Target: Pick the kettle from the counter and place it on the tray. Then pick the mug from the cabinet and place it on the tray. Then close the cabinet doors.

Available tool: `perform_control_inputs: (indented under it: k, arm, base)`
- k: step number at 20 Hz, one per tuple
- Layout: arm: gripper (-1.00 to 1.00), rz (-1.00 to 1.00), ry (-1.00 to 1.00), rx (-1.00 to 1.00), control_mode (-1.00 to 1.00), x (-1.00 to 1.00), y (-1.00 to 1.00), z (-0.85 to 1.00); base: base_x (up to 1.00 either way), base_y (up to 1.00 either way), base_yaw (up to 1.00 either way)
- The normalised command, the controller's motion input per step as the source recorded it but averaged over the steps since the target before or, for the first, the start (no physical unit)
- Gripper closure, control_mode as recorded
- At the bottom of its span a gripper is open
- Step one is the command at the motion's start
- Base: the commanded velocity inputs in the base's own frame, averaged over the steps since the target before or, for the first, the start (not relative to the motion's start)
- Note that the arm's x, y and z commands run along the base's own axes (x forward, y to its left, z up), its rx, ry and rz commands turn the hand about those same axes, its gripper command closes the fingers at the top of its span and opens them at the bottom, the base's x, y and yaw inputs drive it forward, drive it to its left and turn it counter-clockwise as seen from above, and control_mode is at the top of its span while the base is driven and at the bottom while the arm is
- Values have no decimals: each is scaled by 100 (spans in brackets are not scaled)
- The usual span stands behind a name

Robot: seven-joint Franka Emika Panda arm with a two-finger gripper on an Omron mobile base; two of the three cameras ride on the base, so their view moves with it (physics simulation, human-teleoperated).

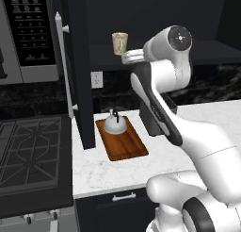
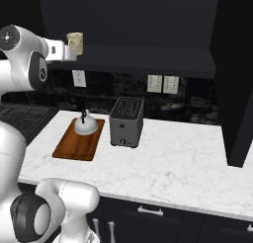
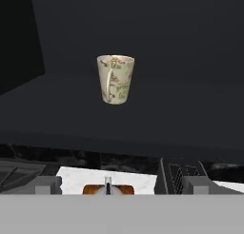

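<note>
Kettle (image 1: pixel 114 123) is sitting on the far end of the tray (image 1: pixel 127 146), upright, black handle up. Tray lies flat on the bench (image 2: pixel 178 163), just left of the toaster (image 2: pixel 126 121).

Mug (image 3: pixel 115 79) stands upright on the cabinet (image 2: pixel 148 59) inner shelf, handle turned toward my hand camera, greenish-brown pattern visible on the cream body. In the left base view the mug (image 1: pixel 119 43) is about midway back on the shelf, right beside my wrist; in the right base view it sits just past the end of my hand.

My fingers (image 3: pixel 123 184) are at shelf height, pointed at the mug, well short of it, nothing between them. In the hand view the two tips sit far apart at the bottom corners, so they're spread wide. Mug is centred above the gap.

Left cabinet door (image 1: pixel 77 66) is swung open, edge-on beside the microwave (image 1: pixel 28 35), silver bar handle facing the stove (image 1: pixel 28 153). Right door (image 2: pixel 236 79) also stands open at the far right.
</note>
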Motion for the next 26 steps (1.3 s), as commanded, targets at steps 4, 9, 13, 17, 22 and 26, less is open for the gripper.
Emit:
perform_control_inputs:
  k: [4, 9, 13, 17, 22, 26]
  arm:
    - [-100, 0, 0, 6, -100, 58, 12, 24]
    - [-100, 0, 0, 1, -100, 49, 23, -6]
    - [-100, 0, 0, 0, -100, 56, 27, -9]
    - [-100, 0, 4, 5, -100, 57, 12, -4]
    - [-100, 0, 10, 5, -100, 63, 3, -1]
    - [-100, 0, 6, 0, -100, 46, 0, -1]
  base:
    - [0, 0, 0]
    - [0, 0, 0]
    - [0, 0, 0]
    - [0, 0, 0]
    - [0, 0, 0]
    - [0, 0, 0]
